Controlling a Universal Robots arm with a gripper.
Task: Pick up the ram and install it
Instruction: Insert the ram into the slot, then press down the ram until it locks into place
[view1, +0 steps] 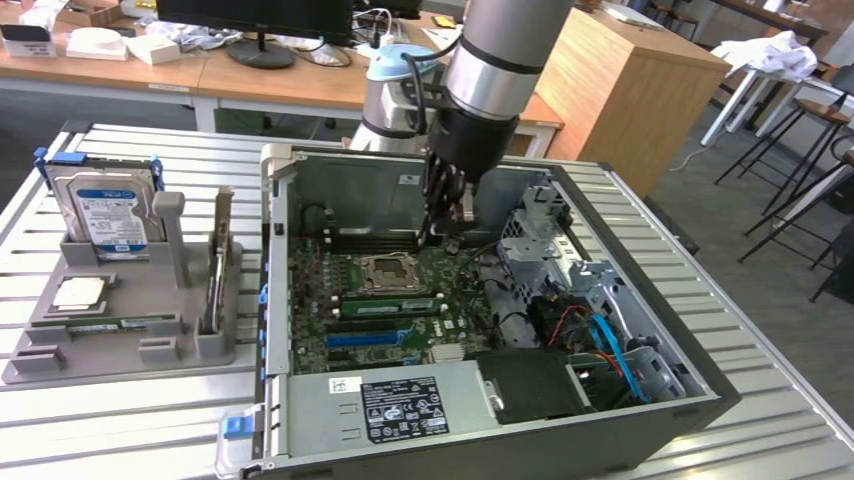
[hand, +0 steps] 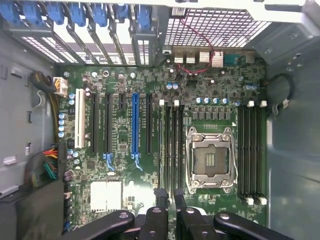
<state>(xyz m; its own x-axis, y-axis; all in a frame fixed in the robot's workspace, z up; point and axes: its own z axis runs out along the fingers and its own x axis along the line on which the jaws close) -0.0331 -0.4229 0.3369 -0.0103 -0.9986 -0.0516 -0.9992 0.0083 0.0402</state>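
1. We are logging the grey robot arm (view1: 501, 50) reaching straight down into the open black desktop computer case (view1: 707, 400). The case is lying on its side with the panel off, so the green motherboard (hand: 125, 145) is facing up for top-down work.
2. The black gripper (hand: 170, 196) is hanging well above the board, at one end of the black memory slots (hand: 170, 145) beside the empty silver processor socket (hand: 210, 160). It is lining up with the slots' length, which we judge suits seating a stick.
3. Claw state: it is mostly closed, but we cannot tell whether it is pinching anything.
4. The ram (view1: 387, 303), a long thin green stick with a pale label, is lying along those slots next to the socket. We are judging it to be sitting in a slot, but we cannot tell whether it is fully seated.
5. On the exterior view's left, the grey moulded parts tray (view1: 94, 355) is holding spares apart in fitted recesses, presumably for clean grasps:
   - a silver hard drive with a blue-white label (view1: 107, 215), standing upright;
   - a small square silver chip (view1: 80, 292), lying flat;
   - another thin green strip (view1: 114, 322), resting in a groove.
6. Writing: the drive label and the black-and-white label on the grey power supply (view1: 404, 408) are printed too small to read. We are finding no legible brand.
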